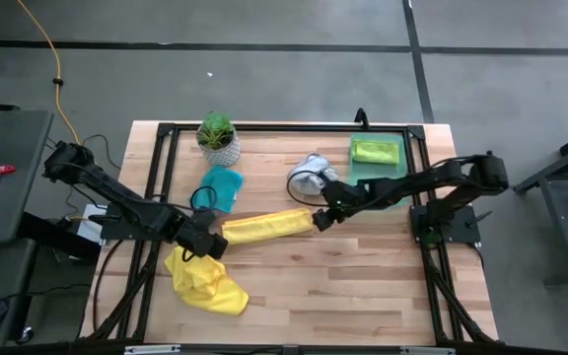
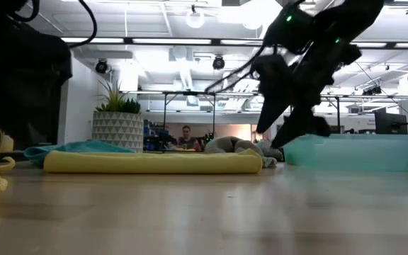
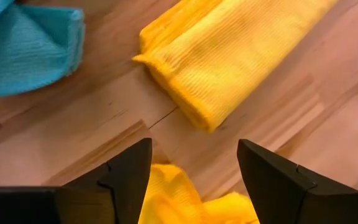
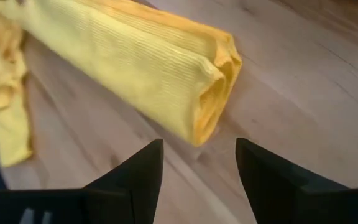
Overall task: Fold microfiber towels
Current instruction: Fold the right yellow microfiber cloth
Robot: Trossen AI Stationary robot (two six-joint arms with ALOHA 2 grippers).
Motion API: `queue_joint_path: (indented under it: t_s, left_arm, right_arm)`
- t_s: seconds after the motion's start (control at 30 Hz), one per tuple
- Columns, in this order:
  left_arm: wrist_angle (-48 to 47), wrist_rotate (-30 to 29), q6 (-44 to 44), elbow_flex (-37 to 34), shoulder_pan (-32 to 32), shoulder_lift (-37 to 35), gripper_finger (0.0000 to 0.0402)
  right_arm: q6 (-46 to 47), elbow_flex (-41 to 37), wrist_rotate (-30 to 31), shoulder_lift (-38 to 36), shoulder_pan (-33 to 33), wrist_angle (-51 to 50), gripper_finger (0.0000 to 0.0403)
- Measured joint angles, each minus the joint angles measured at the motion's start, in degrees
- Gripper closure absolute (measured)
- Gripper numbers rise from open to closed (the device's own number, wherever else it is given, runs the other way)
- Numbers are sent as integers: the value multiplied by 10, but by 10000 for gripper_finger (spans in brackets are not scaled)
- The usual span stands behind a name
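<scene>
My left gripper (image 1: 212, 244) hangs over the table (image 1: 363, 286) at the left end of the folded yellow towel (image 1: 267, 225), its fingers (image 3: 126, 174) spread wide and holding nothing; in my left wrist view the towel's end lies just beyond the fingertips, apart from them. Just below that gripper in the high view lies the second yellow towel (image 1: 205, 282), crumpled and unfolded, near the table's left front. Beside the folded one's left end, toward the back, sits the teal towel (image 1: 222, 186), loosely bunched, and behind it a plant (image 1: 218, 137) in its white pot. The folded yellow towel stretches as a long flat band across the middle of the table, between my two grippers. My right gripper (image 1: 323, 217) is at its right end, fingers (image 4: 135, 177) parted and empty, the towel's folded end just ahead of them and untouched. Behind that gripper the grey-white towel (image 1: 312, 172) lies in a heap, and further right the lime towel (image 1: 376, 152) rests folded in the tray (image 1: 402, 138) at the back right corner.
</scene>
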Motion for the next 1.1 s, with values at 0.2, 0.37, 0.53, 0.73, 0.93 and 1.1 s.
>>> queue_joint_path:
  t_s: [0.2,0.37,0.53,0.73,0.93,1.1]
  left_arm:
    - [8,22,-1,0,14,0,174]
    - [3,29,0,0,18,0,174]
    - [-1,20,-1,0,22,0,174]
    - [7,21,0,1,37,25,174]
    - [49,29,-5,0,41,62,174]
    - [75,30,-4,1,41,85,174]
  right_arm:
    - [-25,35,-10,65,0,-3,175]
    - [-62,72,-4,104,0,-13,135]
    - [-48,89,27,128,-3,-20,119]
    - [2,90,41,138,2,-11,119]
    - [29,88,47,140,12,12,119]
    - [46,87,50,142,17,29,119]
